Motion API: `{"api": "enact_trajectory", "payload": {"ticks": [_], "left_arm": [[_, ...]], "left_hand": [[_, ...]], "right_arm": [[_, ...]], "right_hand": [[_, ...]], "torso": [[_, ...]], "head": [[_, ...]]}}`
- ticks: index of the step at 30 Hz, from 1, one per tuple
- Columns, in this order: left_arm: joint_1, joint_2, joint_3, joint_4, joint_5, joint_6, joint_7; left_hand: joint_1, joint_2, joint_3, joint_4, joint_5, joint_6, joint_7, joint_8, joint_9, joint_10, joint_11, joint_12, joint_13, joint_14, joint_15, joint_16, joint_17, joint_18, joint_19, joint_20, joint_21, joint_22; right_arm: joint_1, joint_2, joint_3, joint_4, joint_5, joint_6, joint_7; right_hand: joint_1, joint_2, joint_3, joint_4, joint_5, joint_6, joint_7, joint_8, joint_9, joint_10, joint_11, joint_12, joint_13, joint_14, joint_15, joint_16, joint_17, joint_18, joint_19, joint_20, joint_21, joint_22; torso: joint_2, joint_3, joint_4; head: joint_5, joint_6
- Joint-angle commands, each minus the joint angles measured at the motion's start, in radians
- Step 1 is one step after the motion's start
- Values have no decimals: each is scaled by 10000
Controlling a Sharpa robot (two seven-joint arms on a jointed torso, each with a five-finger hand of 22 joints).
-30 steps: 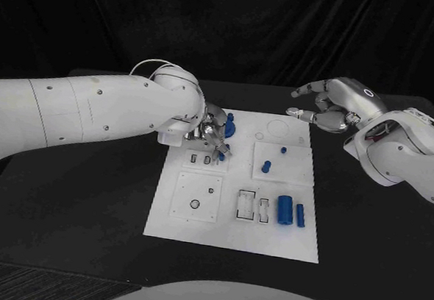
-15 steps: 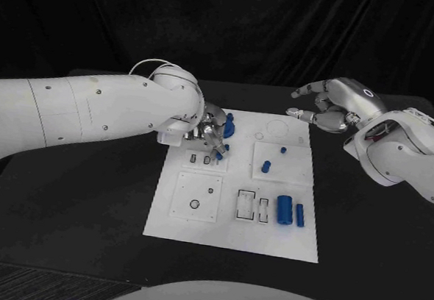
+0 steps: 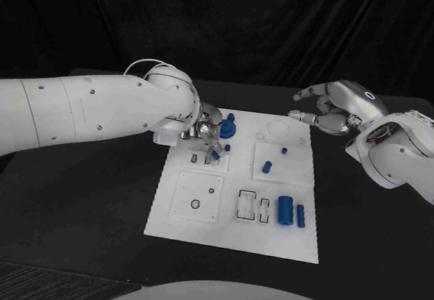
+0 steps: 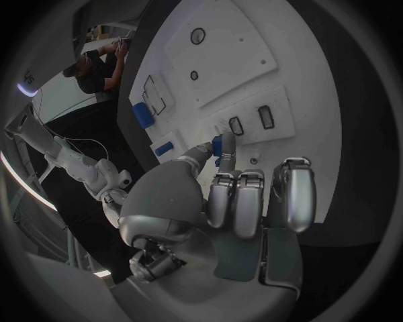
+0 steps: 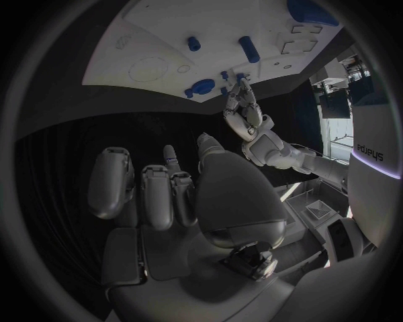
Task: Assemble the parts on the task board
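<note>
Surface (image 3: pixel 70 213), black and matte, carrying the white task board (image 3: pixel 230 237) at its middle. Nearest on the board, just short of the left hand's reach: a square inset plate (image 3: pixel 197 196) with small holes, then two rectangular slots (image 3: pixel 253 206), then a thick blue cylinder (image 3: pixel 284 209) with a slimmer blue rod (image 3: pixel 301 214) just beside it, both lying flat and well apart from either hand. Farther in, a second inset plate (image 3: pixel 283 162) bearing a short blue peg (image 3: pixel 265 166) and a smaller blue pin (image 3: pixel 282 150). Beside that, the left hand (image 3: pixel 207 130), lowered over the board's left part, fingers curled in, thumb and a fingertip pinching a small blue part (image 4: pixel 220 149) right above a pair of little slots (image 4: pixel 251 121); white forearm hiding the board's edge behind it. Just past those fingers, a larger blue part (image 3: pixel 226 127) standing on the board. At the far right corner, off the board and above the surface, the right hand (image 3: pixel 333 105), fingers loosely apart and bent, holding nothing, well clear of every part. Beneath and beside it, a faint round recess (image 3: pixel 277 129) in the board.
</note>
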Motion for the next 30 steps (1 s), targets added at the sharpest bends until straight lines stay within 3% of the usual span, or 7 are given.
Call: {"api": "enact_trajectory", "payload": {"ticks": [1,7,12,15,18,24,30], "left_arm": [[-14,-138,8,166,14,-367,17],[0,-773,9,847,14,-612,-274],[31,-1307,10,1438,22,-796,-599],[45,-1578,10,1715,659,-847,-857],[50,-1787,9,1894,1639,-843,-1112],[53,-2067,8,2135,2283,-1184,-1285],[53,-2165,7,2209,2435,-1768,-1292]], "left_hand": [[-198,-170,1061,-831,79,125,2,-47,117,1041,-16,35,2624,1039,-51,27,2627,14,53,12,-40,929],[-375,-312,1327,-949,-6,175,-13,-50,238,1041,-28,35,2624,1039,-61,27,2627,21,38,4,-73,923],[-489,-341,1423,-947,-24,214,-22,-51,285,1041,-35,35,2624,1039,-67,27,2627,18,53,0,-72,940],[-532,-351,1465,-947,-12,229,-26,-54,302,1041,-41,35,2624,1039,-71,27,2627,19,51,-3,-78,939],[-543,-367,1516,-971,-4,218,-32,-70,315,1041,-44,35,2624,1039,-73,27,2627,21,45,-5,-87,936],[-575,-370,1659,-1001,105,173,-9,-109,357,1041,-37,35,2624,1039,-70,27,2627,23,34,-7,-100,938],[-721,-366,1711,-908,100,241,-9,-89,424,1041,-32,35,2624,1039,-65,27,2627,7,87,-5,-67,996]], "right_arm": [[-28,-31,7,41,-60,98,-241],[-32,-113,7,134,-60,218,-332],[-33,-141,7,164,-12,345,-408],[-33,-123,7,168,12,409,-434],[-35,-106,7,185,22,479,-450],[-65,-143,7,234,30,631,-491],[-99,-143,7,244,32,715,-516]], "right_hand": [[4,81,-29,-38,47,60,-3,47,-15,1047,67,35,2630,797,90,-68,1504,-40,-5,66,-44,1634],[20,93,-25,-43,54,69,0,48,-16,1047,70,35,2630,785,93,-119,1457,-31,-21,69,-91,1621],[28,98,-24,-46,55,76,2,49,-17,1047,72,35,2630,778,95,-147,1431,-22,-36,72,-136,1609],[43,108,-23,-50,58,88,6,50,-18,1047,77,35,2630,770,99,-174,1406,-15,-49,76,-172,1598],[49,113,-22,-51,61,94,7,51,-19,1047,78,35,2630,769,100,-177,1403,-14,-51,78,-180,1596],[76,129,-18,-60,85,109,9,51,-22,1047,82,35,2630,761,105,-203,1380,-10,-60,83,-202,1591],[108,144,-18,-67,143,127,13,49,-27,1047,86,35,2630,756,109,-213,1370,-7,-68,90,-225,1585]], "torso": [[-6,0,8],[7,7,17],[8,17,3],[24,30,-19],[24,44,9],[-26,71,97],[-21,55,75]], "head": [[-10,-1],[-46,-1],[69,-1],[139,-1],[119,-1],[61,-1],[108,-1]]}}
